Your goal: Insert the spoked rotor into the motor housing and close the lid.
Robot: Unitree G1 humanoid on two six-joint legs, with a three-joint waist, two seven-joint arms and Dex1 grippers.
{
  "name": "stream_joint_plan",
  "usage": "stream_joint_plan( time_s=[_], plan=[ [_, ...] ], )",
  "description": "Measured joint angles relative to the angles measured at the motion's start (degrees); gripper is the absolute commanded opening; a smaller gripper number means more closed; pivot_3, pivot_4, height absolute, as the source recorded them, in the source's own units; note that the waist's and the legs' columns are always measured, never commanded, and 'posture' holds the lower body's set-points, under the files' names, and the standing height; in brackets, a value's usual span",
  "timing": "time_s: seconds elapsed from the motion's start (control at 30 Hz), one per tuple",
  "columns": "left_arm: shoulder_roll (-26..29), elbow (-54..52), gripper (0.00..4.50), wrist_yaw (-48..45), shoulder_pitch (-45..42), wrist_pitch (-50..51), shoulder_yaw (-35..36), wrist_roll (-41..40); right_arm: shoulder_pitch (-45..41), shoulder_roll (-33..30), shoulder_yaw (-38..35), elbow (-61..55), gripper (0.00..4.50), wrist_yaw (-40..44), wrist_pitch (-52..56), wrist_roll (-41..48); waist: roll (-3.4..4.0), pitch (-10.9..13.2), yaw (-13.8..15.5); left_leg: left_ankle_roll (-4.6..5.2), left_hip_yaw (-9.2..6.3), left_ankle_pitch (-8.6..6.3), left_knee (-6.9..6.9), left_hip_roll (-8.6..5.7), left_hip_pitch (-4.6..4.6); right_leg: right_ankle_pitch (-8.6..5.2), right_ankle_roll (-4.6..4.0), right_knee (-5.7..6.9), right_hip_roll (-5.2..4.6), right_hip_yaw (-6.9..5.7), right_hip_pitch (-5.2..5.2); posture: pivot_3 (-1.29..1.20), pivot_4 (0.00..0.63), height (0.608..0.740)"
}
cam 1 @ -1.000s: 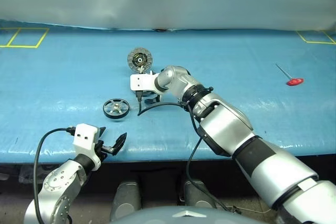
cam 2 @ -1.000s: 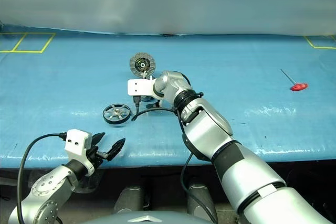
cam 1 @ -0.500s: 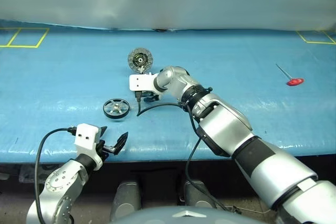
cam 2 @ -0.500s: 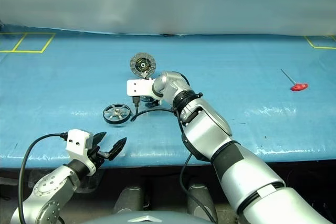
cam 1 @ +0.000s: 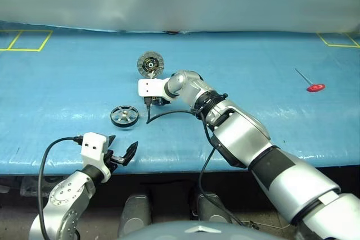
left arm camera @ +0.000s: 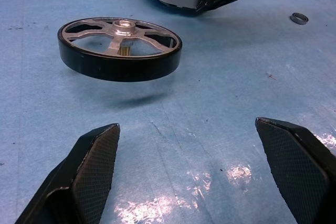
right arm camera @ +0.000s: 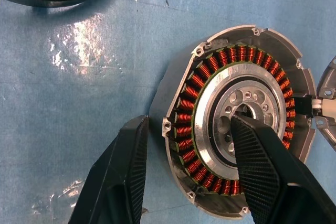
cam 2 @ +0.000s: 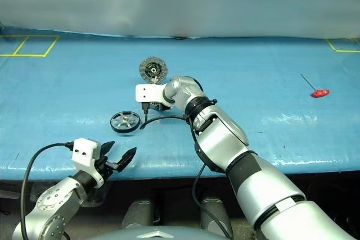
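Note:
The spoked rotor (cam 1: 124, 116) lies flat on the blue table, black-rimmed with silver spokes, also seen in the left wrist view (left arm camera: 119, 48). To its right stands the motor housing (right arm camera: 236, 124), a silver cup ringed with copper windings. Its lid (cam 1: 150, 62) stands upright behind it, dark patterned face towards me. My right gripper (right arm camera: 188, 121) reaches down onto the housing, one finger outside the wall and the other in the central hub, shut on the winding ring. My left gripper (cam 1: 120, 145) hovers open near the table's front edge, apart from the rotor.
A red-handled tool (cam 1: 315, 87) lies far right on the table. A small metal ring (left arm camera: 300, 18) sits near the housing. A black cable (cam 1: 169, 113) loops beside the right wrist. Yellow tape squares (cam 1: 22, 40) mark the far left corner.
The right gripper's fingers have drawn closer together around the housing's wall. Both arms have stayed in place, and the left gripper is unchanged.

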Motion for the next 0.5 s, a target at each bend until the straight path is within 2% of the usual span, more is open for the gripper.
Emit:
stream_joint_plan(
  time_s=[0.27,0.5],
  plan=[
    [0.3,0.1,4.50,-0.2,-1.4,0.0,-0.7,0.0,0.8,-0.5,0.4,-2.7,2.04,3.0,0.7,-0.9,0.00,0.0,0.0,0.00,-0.01,0.00,-0.01,0.00,0.01,0.00,0.00,0.00,0.01,0.00,0.01,0.00,0.150,0.740],
    [1.0,0.7,4.50,-0.9,-2.8,0.3,-1.0,-0.1,6.3,-3.2,2.5,-13.9,2.04,8.2,2.4,-2.2,-0.02,-0.1,0.0,0.00,-0.01,0.00,-0.02,0.00,0.21,-0.02,-0.02,-0.01,0.01,0.00,0.06,0.00,0.150,0.740]
  ],
)
